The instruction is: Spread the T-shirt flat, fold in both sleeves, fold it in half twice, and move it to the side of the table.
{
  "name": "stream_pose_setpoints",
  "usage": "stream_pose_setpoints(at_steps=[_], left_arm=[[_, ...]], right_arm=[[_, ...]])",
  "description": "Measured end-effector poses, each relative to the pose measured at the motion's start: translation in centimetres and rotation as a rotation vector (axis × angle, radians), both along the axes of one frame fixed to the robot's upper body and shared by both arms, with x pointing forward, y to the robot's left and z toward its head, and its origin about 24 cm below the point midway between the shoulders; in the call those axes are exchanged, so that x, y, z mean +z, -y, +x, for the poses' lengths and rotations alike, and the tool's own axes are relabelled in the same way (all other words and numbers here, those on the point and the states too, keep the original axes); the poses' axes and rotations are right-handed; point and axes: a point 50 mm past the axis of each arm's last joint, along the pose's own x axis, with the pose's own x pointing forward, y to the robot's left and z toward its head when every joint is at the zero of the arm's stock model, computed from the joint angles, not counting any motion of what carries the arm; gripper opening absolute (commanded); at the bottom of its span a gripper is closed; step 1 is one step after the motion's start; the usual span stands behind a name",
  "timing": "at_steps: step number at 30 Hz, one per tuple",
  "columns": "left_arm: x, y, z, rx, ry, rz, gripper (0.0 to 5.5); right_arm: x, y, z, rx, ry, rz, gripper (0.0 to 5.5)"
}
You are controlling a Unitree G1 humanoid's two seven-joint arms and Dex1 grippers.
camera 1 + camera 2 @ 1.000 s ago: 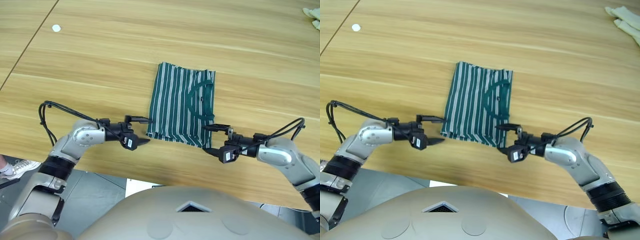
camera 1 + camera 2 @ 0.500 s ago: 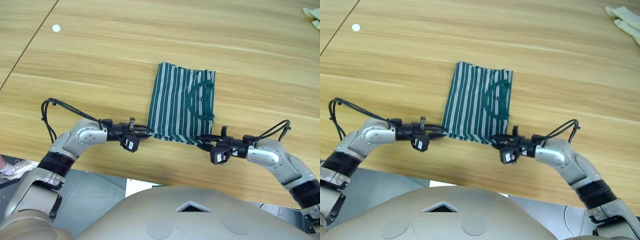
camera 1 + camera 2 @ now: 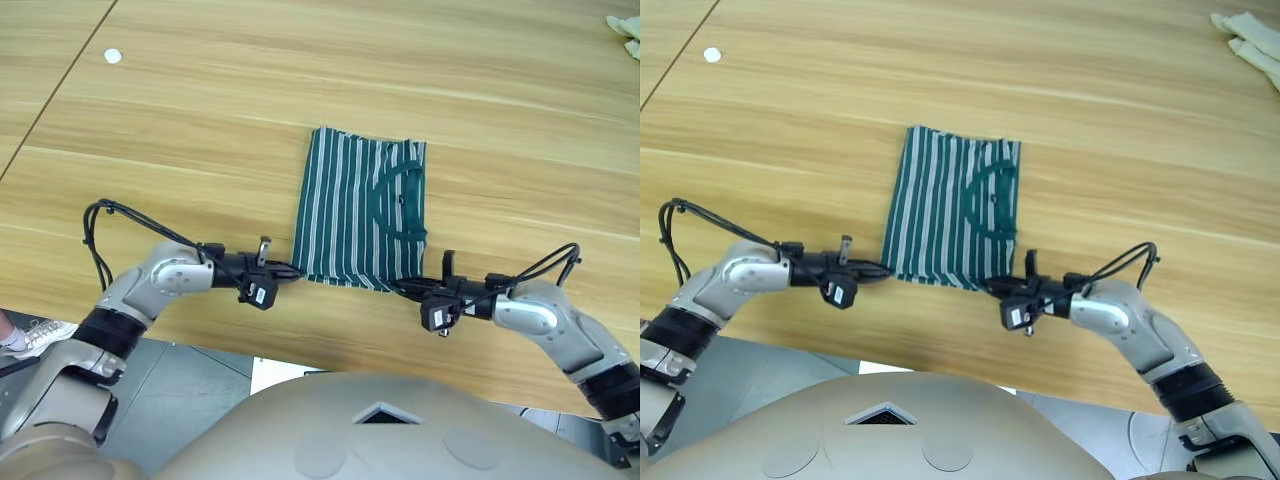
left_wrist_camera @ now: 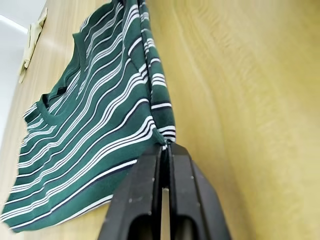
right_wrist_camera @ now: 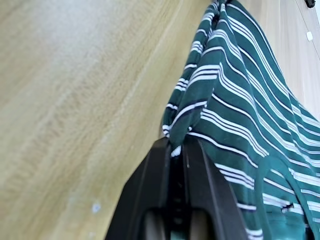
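The green T-shirt [image 3: 362,208] with white stripes lies folded into a narrow rectangle in the middle of the wooden table, its neckline facing up on the right half. My left gripper [image 3: 292,270] is shut on the shirt's near left corner [image 4: 162,137]. My right gripper [image 3: 403,289] is shut on the near right corner [image 5: 176,137]. Both corners are pinched at the tabletop, and the near edge of the shirt runs between the two grippers.
A small white disc [image 3: 112,56] lies at the far left of the table [image 3: 200,120]. Pale cloth [image 3: 1246,36] sits at the far right corner. The table's near edge runs just under both arms.
Both grippers went from open beside the near corners to shut on them. The shirt's near edge has been pinched at the tabletop.
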Motion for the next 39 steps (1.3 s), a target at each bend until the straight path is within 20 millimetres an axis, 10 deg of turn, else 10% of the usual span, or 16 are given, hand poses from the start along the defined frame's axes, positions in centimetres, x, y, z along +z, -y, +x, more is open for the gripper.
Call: stream_pose_setpoints(at_steps=[17, 28, 39], left_arm=[[1.0, -1.9, -9.7, 0.006, -0.421, -0.073, 0.02], [5.9, -1.9, -4.5, 0.257, -0.317, -0.455, 0.02], [3.8, -0.7, 3.8, 0.532, -0.145, -0.456, 0.02]], right_arm=[[3.4, 0.9, -7.5, 0.138, -0.180, 0.108, 0.09], [7.1, 0.9, -1.3, 0.015, 0.110, 0.142, 0.09], [5.3, 0.1, 6.5, -0.162, 0.305, 0.025, 0.09]])
